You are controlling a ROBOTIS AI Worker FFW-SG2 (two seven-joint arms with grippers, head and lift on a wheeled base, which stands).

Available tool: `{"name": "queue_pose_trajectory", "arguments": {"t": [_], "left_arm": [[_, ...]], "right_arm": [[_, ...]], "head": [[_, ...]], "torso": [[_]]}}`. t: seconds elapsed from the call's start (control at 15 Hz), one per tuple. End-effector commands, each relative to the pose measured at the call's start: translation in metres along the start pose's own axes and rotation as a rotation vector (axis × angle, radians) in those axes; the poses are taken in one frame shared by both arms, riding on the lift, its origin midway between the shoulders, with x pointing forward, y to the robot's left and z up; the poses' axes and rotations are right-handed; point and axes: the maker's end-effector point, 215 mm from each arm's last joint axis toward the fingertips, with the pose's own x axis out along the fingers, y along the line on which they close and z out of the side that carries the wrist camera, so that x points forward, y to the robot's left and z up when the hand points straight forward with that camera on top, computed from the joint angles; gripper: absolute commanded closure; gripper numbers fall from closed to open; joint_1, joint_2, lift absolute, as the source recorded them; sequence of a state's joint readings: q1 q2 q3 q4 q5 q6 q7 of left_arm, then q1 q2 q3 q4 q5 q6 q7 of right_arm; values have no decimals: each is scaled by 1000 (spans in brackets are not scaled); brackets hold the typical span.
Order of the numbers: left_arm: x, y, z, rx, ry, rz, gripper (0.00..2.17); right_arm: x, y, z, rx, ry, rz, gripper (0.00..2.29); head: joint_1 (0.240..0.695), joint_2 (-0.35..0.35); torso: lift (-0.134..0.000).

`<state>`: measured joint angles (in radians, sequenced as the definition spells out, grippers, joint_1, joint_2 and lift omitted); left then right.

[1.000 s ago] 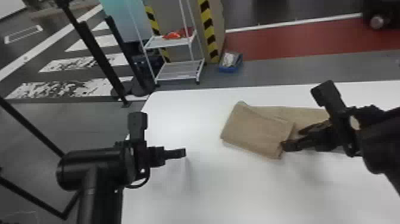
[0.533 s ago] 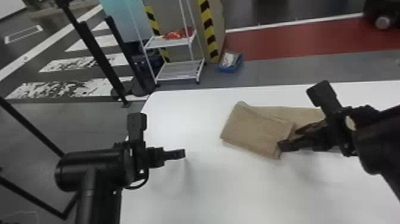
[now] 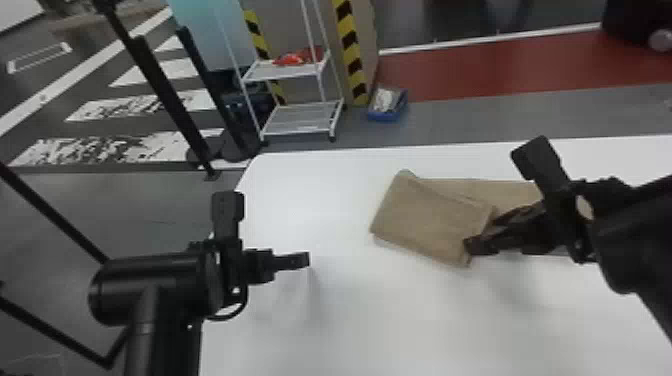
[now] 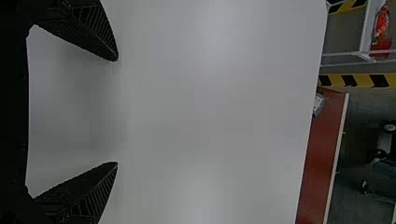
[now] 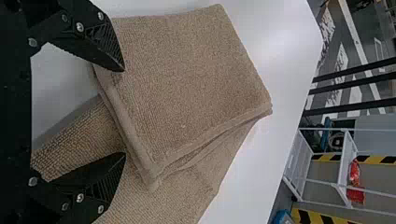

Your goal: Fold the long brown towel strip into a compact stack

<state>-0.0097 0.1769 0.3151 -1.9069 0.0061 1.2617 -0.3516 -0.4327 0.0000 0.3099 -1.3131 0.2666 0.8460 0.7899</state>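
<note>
The towel (image 3: 425, 215) lies at one o'clock on the table (image 3: 350, 320). My right gripper (image 5: 124, 112), fingers apart, is at its four-o'clock corner; I should pinch every layer, then square up. Left gripper (image 4: 117, 112): eight o'clock, fingers apart.

In the head view, the right gripper (image 3: 483, 232) hides part of the towel (image 3: 432, 215) from us, the bottom edge crops the counter (image 3: 360, 320), and we find the red item (image 3: 290, 60) too blurred to name.
</note>
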Motion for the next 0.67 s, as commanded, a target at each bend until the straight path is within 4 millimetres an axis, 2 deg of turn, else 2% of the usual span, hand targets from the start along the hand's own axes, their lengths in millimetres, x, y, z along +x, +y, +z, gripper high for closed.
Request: {"name": "queue_pose_trajectory", "arguments": {"t": [0.0,0.27,0.47,0.6], "left_arm": [[-1,0,-3,0,4,0,83],[-1,3,-6,-2,5,2,83],[-3,2,-6,3,4,1,83],[-5,2,-5,4,3,2,83]], "right_arm": [[0,1,1,1,-2,3,275],[1,3,3,-10,-6,5,286],[3,8,11,-30,-33,18,316],[6,12,8,-49,-14,17,319]], "head": [[695,350],[695,350],[695,350],[695,350]], "torso": [[-123],[-123],[-123],[-123]]}}
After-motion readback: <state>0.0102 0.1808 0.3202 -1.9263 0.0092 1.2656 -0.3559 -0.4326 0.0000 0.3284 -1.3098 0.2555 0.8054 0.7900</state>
